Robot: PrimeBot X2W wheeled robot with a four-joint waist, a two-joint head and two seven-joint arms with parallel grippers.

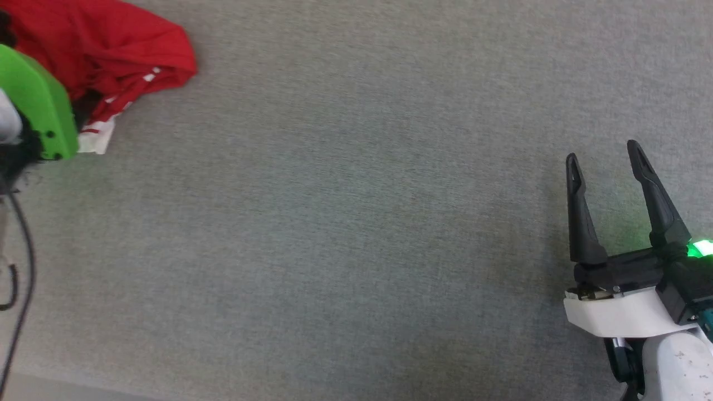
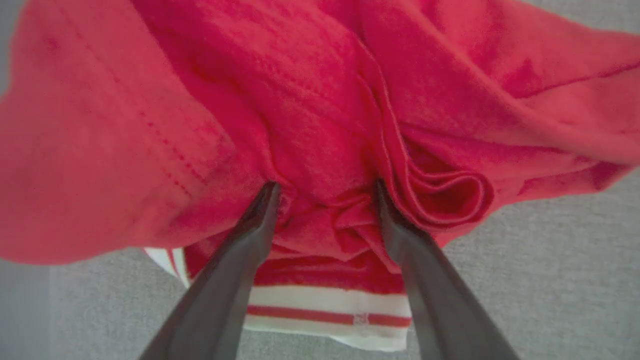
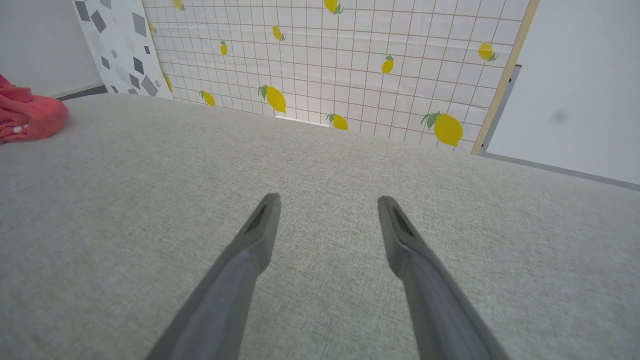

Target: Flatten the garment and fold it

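My left tool (image 2: 326, 184) sits splayed wide, tips against the crumpled red garment (image 1: 111, 44) at ten o'clock in my head view — my right tool (image 1: 604, 150), equally wide, hovers over the grey tabletop (image 1: 356, 223) at four.

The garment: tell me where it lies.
The garment lies bunched at the head view's upper left on the grey surface, at the left gripper, whose open jaws meet its folds; the right gripper is far off, lower right.
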